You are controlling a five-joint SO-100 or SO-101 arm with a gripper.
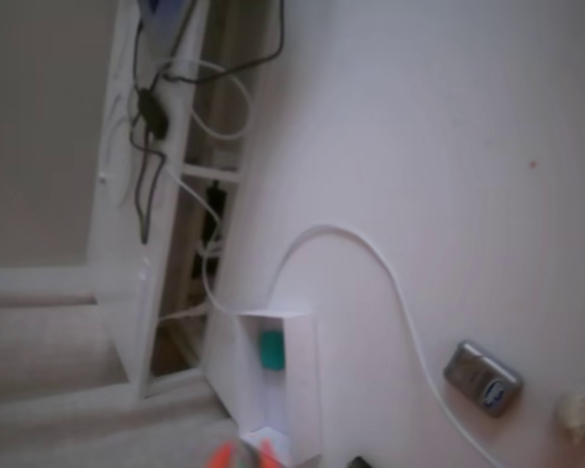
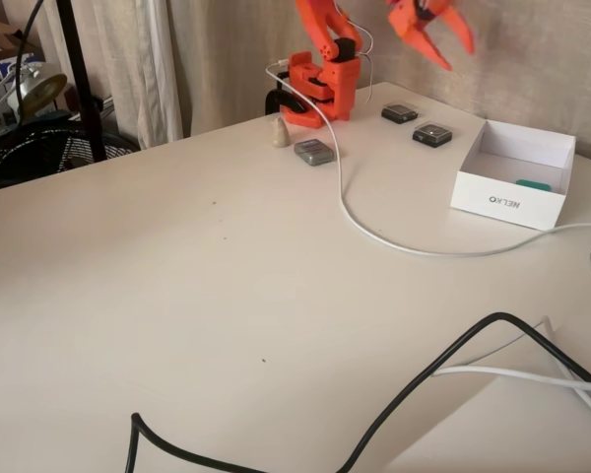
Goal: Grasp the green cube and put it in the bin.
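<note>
cube: green cube [image 1: 271, 350] lies inside bin [image 2: 500, 198], placed
gripper: my gripper [image 2: 432, 33] hangs above, fingers spread, empty

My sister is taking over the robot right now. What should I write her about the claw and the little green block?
Gripper: the orange two-finger claw is open and empty, raised above the table behind the box.
Green cube: the small teal-green block already lies inside the bin, the long white paper-walled box, nothing touching it.
Done: grasp and drop.
Left: nothing with the cube; perhaps just bring the arm back to rest.
</note>
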